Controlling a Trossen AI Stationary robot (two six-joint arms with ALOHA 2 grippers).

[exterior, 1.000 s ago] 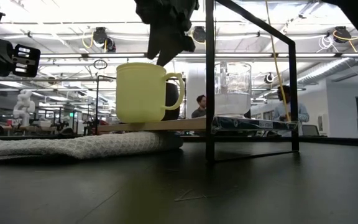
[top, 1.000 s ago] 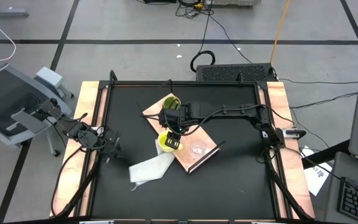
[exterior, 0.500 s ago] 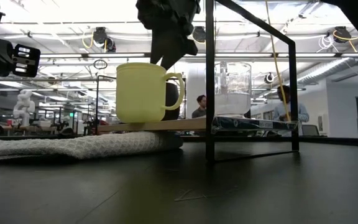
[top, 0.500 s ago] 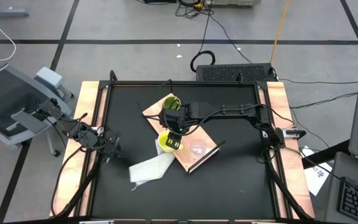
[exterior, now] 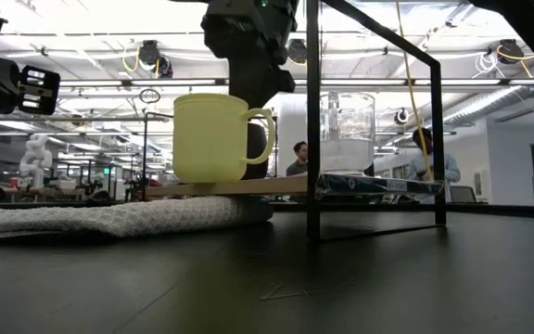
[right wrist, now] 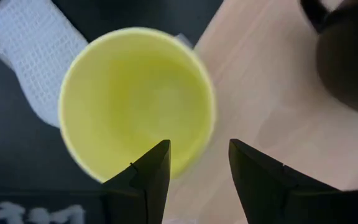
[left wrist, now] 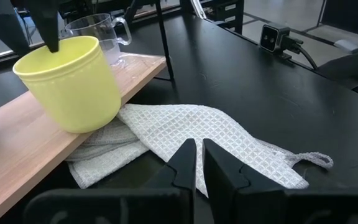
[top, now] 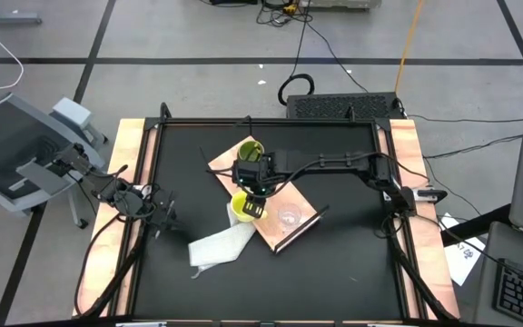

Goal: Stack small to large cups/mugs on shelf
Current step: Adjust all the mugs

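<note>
A yellow mug (top: 241, 209) stands upright on the shelf (top: 300, 205), a light-wood board, at its near left edge. A dark green mug (top: 250, 150) stands at the board's far end and a clear cup (top: 288, 216) at its near right. My right gripper (right wrist: 197, 174) hangs open, pointing steeply down, right over the yellow mug (right wrist: 129, 99), its fingers astride the rim. My left gripper (left wrist: 197, 163) waits shut at the table's left, raised to the left of the white cloth (left wrist: 216, 137). The board's near left edge lies on that cloth. My right gripper stands over the yellow mug's rim (right wrist: 205, 127) from above, one finger (right wrist: 148, 177) over the mug's inside and one (right wrist: 260, 177) outside it. Whether a finger touches the rim I cannot tell. The mug stands upright on the board.
The white cloth (top: 218, 245) spreads from under the board toward the table's near left. A black metal frame (exterior: 313, 121) rises close to the board. Bare black tabletop (top: 334, 272) lies near and right of the board.
My right gripper has sunk a little toward the yellow mug. The mugs, the cup and the board have stayed in place.
</note>
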